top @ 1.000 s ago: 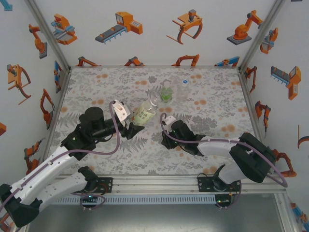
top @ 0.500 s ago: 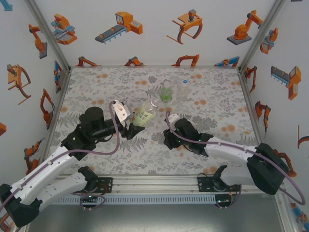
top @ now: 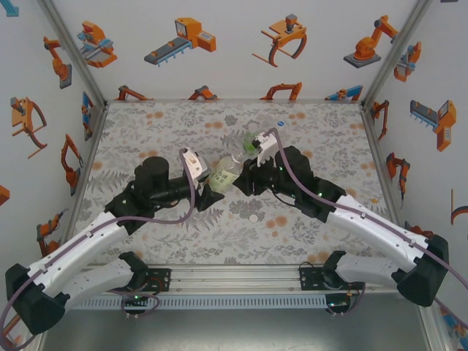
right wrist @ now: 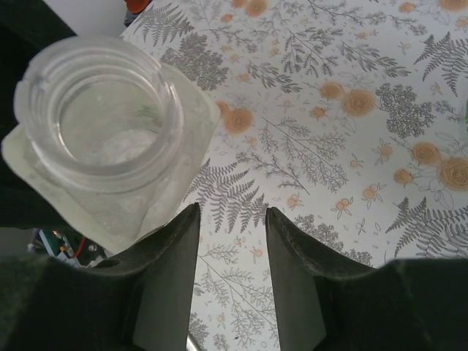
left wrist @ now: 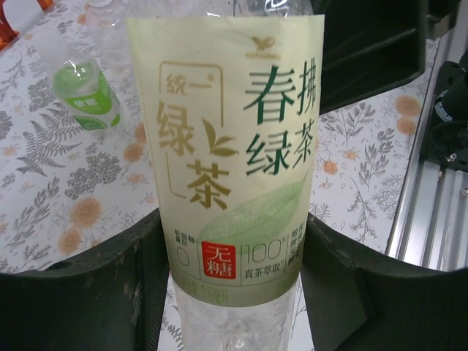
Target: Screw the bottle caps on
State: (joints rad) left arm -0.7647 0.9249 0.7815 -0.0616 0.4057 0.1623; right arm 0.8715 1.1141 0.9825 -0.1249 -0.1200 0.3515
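My left gripper (top: 210,191) (left wrist: 234,248) is shut on the bottle with the pale yellow label (top: 223,174) (left wrist: 227,139), holding its lower body and tilting it toward the far right. Its mouth (right wrist: 99,106) is uncapped and sits just left of my right gripper (top: 243,179) (right wrist: 232,216), whose jaws stand apart with nothing between them. A small white cap (top: 254,218) lies flat on the table in front of both grippers. The green-label bottle (top: 251,141) (left wrist: 84,91) stands behind, partly hidden by my right wrist.
The floral table mat (top: 146,139) runs to white walls on three sides. A metal rail (top: 234,276) (left wrist: 428,197) lines the near edge. Purple cables (top: 272,142) loop over both wrists.
My right arm has lifted from the near-centre of the table and swung back to the bottle's mouth, uncovering the white cap on the mat. The left gripper and bottle shifted slightly right.
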